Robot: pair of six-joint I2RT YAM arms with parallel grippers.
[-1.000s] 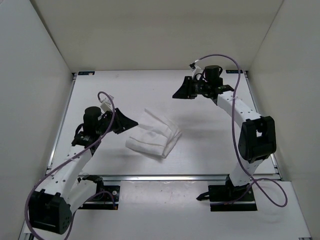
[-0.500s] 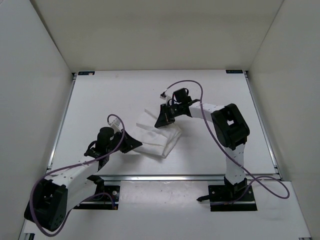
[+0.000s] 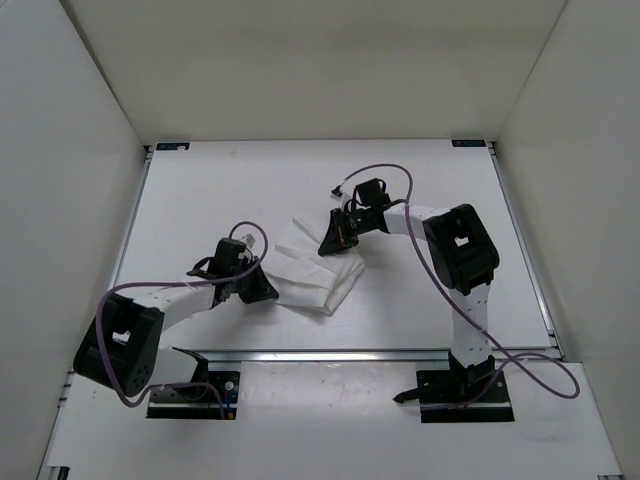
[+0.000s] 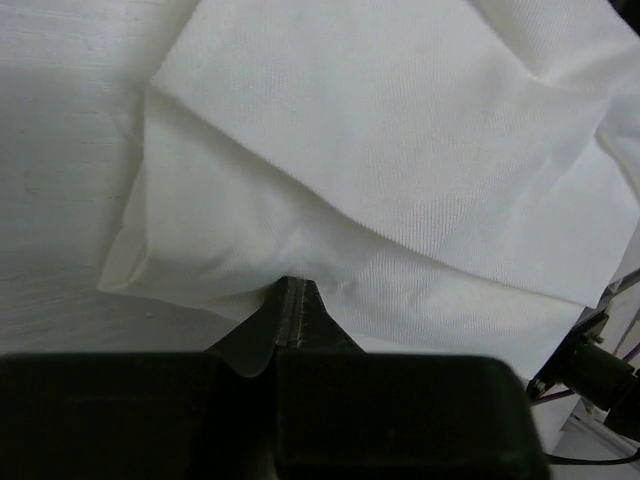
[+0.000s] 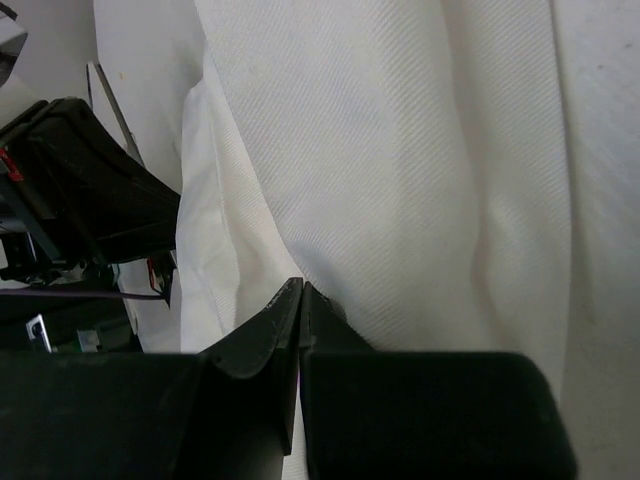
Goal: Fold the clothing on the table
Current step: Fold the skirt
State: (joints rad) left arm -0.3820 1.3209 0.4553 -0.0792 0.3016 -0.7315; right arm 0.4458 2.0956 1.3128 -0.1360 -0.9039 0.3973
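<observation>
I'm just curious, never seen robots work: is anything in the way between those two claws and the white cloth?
Nothing visible. Both the left gripper and the right gripper are shut with their tips right against the clothing.

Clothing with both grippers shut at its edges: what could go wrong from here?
1. Left gripper is shut at the very rim of the clothing; the pinch may slip off on lifting.
2. Right gripper is shut where layers overlap; it may catch one layer only and pull the stack apart.
</observation>
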